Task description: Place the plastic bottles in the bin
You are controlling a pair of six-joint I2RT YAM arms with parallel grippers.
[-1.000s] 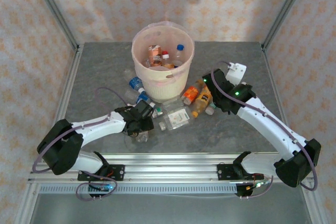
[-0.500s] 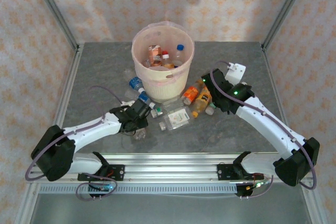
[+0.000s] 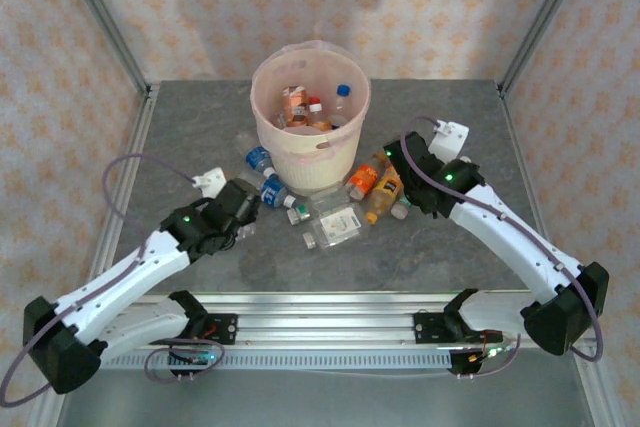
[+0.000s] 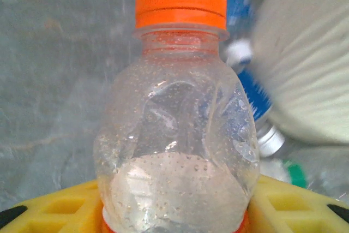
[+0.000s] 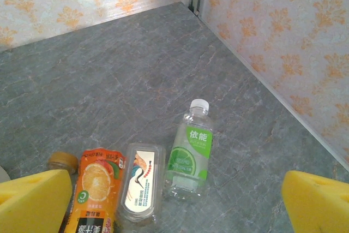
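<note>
Clamping a clear orange-capped bottle [image 4: 174,135] between its pads [image 4: 49,211], the left gripper [image 4: 174,214] sits near-left of the bin [image 3: 310,162], which holds several bottles [image 3: 312,107]; the right gripper [image 5: 174,205] gapes wide over loose bottles [image 5: 188,156].

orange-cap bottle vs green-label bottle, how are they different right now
The orange-cap bottle has an orange cap; the green-label bottle has a white one. The orange-cap bottle is gripped in the left jaws, while the green-label bottle lies loose on the table, ahead of the open right jaws. The orange-cap bottle's upper body is bare; the green-label bottle wears a green label. Both are clear, capped and outside the bin.
</note>
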